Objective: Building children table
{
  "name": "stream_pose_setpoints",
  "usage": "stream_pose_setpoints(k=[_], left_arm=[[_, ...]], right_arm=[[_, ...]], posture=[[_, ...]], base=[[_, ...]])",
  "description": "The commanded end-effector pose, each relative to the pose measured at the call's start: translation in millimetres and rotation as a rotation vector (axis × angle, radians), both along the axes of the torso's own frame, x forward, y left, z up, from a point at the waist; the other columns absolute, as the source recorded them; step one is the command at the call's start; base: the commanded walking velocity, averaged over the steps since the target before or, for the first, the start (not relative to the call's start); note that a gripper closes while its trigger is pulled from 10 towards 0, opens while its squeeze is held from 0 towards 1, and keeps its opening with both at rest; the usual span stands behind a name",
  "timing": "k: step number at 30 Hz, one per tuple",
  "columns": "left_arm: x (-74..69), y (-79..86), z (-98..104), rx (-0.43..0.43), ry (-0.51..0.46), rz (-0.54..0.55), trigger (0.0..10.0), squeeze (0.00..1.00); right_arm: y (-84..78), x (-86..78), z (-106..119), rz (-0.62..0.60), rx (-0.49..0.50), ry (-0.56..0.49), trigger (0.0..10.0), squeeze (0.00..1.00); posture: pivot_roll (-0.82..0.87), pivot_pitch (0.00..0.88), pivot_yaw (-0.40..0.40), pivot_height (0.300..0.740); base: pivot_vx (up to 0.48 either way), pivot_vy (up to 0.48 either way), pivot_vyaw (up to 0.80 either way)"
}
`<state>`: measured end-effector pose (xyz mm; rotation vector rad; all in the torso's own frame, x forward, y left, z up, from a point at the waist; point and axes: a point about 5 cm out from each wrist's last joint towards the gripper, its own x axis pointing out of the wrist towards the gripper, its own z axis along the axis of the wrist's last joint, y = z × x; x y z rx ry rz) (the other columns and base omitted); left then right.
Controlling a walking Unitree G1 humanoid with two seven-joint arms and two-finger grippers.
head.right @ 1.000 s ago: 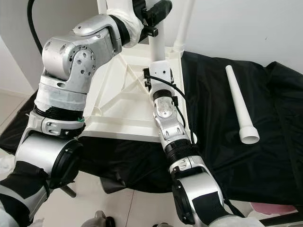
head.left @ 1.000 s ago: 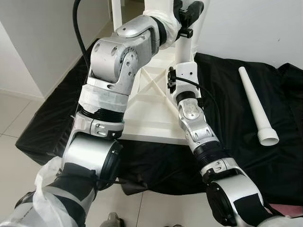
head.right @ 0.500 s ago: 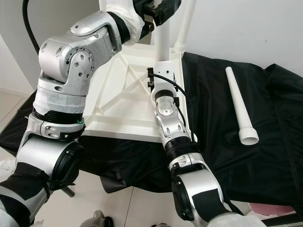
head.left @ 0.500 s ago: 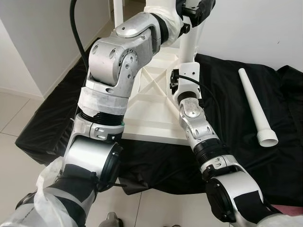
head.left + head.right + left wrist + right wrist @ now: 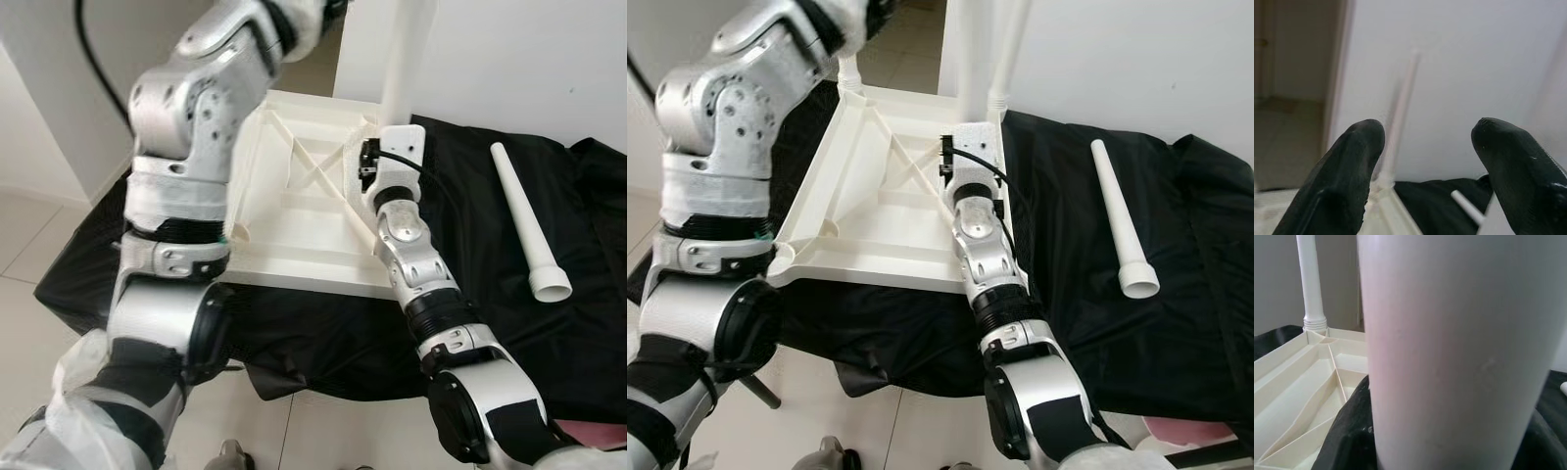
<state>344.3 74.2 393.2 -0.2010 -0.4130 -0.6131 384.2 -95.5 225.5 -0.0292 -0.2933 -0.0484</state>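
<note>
Between right jaws, table leg (image 5: 1449, 352)

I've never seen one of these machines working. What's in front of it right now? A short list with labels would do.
Surface: black cloth on the floor
Main piece: white plastic tabletop, upside down, ribbed underside showing
Fitted legs: white plastic tubes standing upright at its corners, one at a far corner
Right end effector: closed around the thick white upright leg
Left end effector: open, raised, holding nothing
Spare part: loose white tapered leg lying on the cloth
</note>
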Motion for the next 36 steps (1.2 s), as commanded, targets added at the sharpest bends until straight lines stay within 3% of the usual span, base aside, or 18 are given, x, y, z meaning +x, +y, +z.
stream_pose_setpoints(k=[1,4,6,9,13,15,19,20,24,32,36], left_arm=[[-1.9,8.0,-12.1,0.044,0.002,0.029,10.0,0.0],[-1.5,12.2,-17.4,0.049,0.014,0.043,10.0,0.0],[3.3,22.7,-39.1,0.084,0.061,0.094,10.0,0.0],[4.6,26.0,-47.4,0.104,0.077,0.116,10.0,0.0],[11.5,31.9,-75.6,0.163,0.129,0.202,10.0,0.0],[11.5,31.9,-75.6,0.163,0.129,0.202,10.0,0.0],[9.5,35.3,-103.4,0.207,0.167,0.231,10.0,0.0],[9.5,35.3,-103.4,0.207,0.167,0.231,10.0,0.0],[0.9,31.0,-141.3,0.267,0.222,0.207,10.0,0.0],[-9.5,18.9,-157.5,0.252,0.24,0.114,10.0,0.0],[-18.6,11.2,-160.6,0.284,0.192,0.065,10.0,0.0]], right_arm=[[-9.4,-1.9,2.7,-0.02,0.045,-0.012,10.0,0.0],[-12.2,-2.4,2.8,-0.031,0.055,-0.013,10.0,0.0],[-22.1,-3.5,-0.5,-0.038,0.098,0.008,10.0,0.0],[-25.2,-4.4,-2.6,-0.034,0.122,0.021,10.0,0.0],[-36.7,-8.8,-8.6,-0.022,0.153,0.053,10.0,0.0],[-36.7,-8.8,-8.6,-0.022,0.153,0.053,10.0,0.0],[-49.8,-16.9,-17.1,-0.015,0.122,0.05,10.0,0.0],[-49.8,-16.9,-17.1,-0.015,0.122,0.05,10.0,0.0],[-63.0,-32.5,-26.3,-0.008,0.088,0.035,10.0,0.0],[-65.8,-46.2,-29.8,0.068,0.1,0.022,10.0,0.0],[-67.2,-51.9,-30.2,0.084,0.1,0.01,10.0,0.0]], posture=[[0.1,0.0,-0.072,0.74],[0.1,0.0,-0.072,0.74],[0.08,0.0,-0.078,0.74],[0.08,0.0,-0.078,0.74],[0.06,0.0,-0.077,0.74],[0.06,0.0,-0.077,0.74],[0.04,0.0,-0.063,0.74],[0.04,0.0,-0.063,0.74],[0.03,0.0,-0.052,0.74],[0.03,0.0,-0.046,0.74],[0.03,0.0,-0.046,0.74]], base=[[0.0,0.0,0.0],[0.0,0.0,0.0],[0.0,0.0,0.0],[0.0,0.0,0.0],[0.0,0.0,0.0],[0.0,0.0,0.0],[0.0,0.0,0.0],[0.0,0.0,0.0],[0.0,0.0,0.0],[0.0,0.0,0.0],[0.0,0.0,0.0]])
